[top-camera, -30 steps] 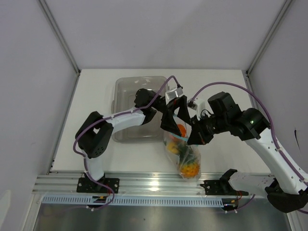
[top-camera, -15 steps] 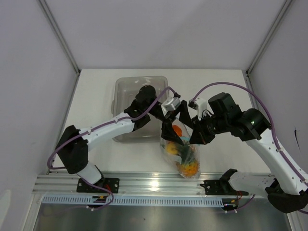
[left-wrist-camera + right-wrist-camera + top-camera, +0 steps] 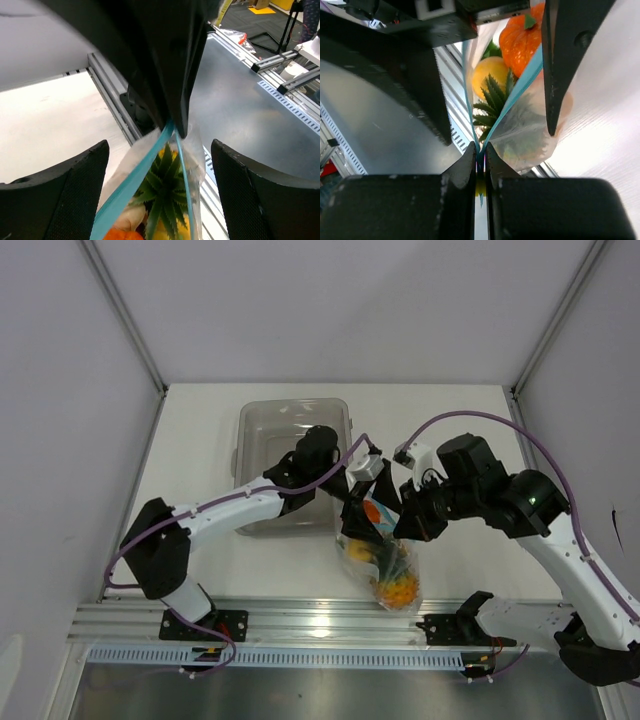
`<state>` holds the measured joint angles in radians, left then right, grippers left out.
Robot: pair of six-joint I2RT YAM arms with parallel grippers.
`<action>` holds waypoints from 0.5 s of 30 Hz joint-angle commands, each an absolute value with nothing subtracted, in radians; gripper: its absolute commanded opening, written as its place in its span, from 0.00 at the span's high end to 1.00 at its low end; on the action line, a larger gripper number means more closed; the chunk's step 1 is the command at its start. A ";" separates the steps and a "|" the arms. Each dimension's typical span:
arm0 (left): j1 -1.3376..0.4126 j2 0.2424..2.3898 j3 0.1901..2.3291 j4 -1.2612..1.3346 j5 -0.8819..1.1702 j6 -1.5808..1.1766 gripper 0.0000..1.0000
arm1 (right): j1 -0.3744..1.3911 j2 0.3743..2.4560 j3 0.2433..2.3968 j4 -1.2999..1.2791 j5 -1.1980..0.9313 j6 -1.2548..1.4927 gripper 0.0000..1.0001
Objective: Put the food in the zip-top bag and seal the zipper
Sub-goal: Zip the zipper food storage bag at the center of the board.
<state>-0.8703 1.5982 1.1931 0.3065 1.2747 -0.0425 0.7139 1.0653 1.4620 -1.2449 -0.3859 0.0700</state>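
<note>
One bag (image 3: 385,562), one tray (image 3: 270,430) (clear grey), two arms (image 3: 240,508) (image 3: 565,540)

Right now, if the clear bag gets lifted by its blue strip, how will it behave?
Probably floppy: the zip-top bag is crinkled thin film, pinched at its zipper by the right gripper. Likely bottom-heavy, with pumpkin and lemon inside.

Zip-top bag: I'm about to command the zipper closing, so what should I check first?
1. Food inside zip-top bag: ok; pumpkin, lemon and pineapple sit below the mouth.
2. Right gripper pinches the zipper end: ok.
3. Left gripper straddles the zipper, fingers open: ok.
4. Zipper sealed: not ok; its strips diverge.
5. Tray emptied of food: cannot tell; left arm covers part.
</note>
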 commanded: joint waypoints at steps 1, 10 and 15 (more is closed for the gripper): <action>-0.873 1.617 1.154 0.359 1.259 -0.028 0.19 | 0.719 1.029 1.519 -1.184 -0.368 0.071 1.00; -0.874 1.624 1.118 0.367 1.261 -0.043 0.54 | 0.719 1.015 1.506 -1.149 -0.316 0.067 1.00; -0.873 1.615 1.131 0.313 1.269 -0.049 0.77 | 0.719 1.023 1.479 -1.111 -0.308 0.072 1.00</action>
<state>-0.8703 1.6310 1.1183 0.3260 1.2518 -0.0563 0.7151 1.0271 1.4662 -1.2121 -0.3214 0.0742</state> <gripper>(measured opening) 0.279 0.055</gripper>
